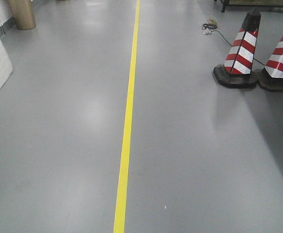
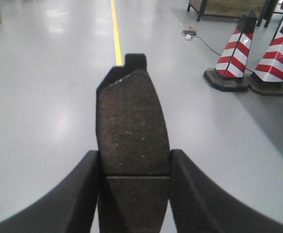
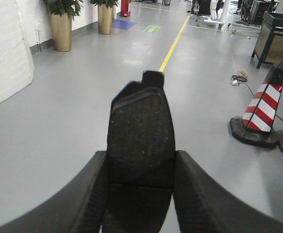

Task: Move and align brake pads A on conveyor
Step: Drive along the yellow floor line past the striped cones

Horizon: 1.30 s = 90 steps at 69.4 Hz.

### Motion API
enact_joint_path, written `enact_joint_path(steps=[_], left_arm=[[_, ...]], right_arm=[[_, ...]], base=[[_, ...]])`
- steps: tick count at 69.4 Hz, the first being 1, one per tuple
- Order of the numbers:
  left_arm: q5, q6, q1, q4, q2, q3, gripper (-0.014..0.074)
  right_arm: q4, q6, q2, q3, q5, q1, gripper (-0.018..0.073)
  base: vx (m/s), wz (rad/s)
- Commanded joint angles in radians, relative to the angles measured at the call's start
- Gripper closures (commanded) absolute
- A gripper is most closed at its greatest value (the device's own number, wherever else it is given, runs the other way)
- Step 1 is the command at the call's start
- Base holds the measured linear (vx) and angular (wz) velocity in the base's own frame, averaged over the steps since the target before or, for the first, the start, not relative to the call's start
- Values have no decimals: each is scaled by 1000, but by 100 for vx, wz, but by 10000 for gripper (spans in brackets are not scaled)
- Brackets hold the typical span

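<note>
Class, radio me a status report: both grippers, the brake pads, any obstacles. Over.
Left gripper shut on first brake pad. Right gripper shut on second brake pad. Conveyor not in view. Striped cones on floor, front right.

Site: factory-style hall, wide open aisle | grey coated floor (image 1: 58, 145) | yellow lane line (image 1: 126, 121) painted along it | red-white striped cones (image 1: 241, 48) | loose cable (image 1: 210, 24) | potted plants (image 3: 61, 24) by wall | green floor marking (image 3: 152, 29)

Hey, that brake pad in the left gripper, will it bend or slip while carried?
Probably stiff: the brake pad juts straight past the left gripper without sagging. Its rough, grainy face likely resists slipping between the fingers. Flat, so unlikely to roll.
</note>
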State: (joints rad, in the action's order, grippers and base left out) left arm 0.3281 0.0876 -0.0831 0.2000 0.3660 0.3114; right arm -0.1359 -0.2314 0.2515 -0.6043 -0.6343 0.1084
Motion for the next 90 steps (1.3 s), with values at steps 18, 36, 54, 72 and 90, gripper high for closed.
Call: enact_joint_path(steps=[18,36,54,72,90], left_arm=[[-99,2,-7,11,4,31,603],[-100,2,-7,11,4,31,603],[-100,2,-7,11,4,31,603],[-99,2,-7,11,4,31,603],[-99,2,-7,11,4,31,603]], right_arm=[[0,-7,12,-29,96,-4,564],[0,-7,12,-29,96,-4,564],[-1,-7,12,-29,96,-4,564],[-1,-7,12,-29,92,-4,564],[0,-7,12,-29,89,-4,564]], base=[[71,-4],[69,-12],[66,-13],[67,-1],[66,1]])
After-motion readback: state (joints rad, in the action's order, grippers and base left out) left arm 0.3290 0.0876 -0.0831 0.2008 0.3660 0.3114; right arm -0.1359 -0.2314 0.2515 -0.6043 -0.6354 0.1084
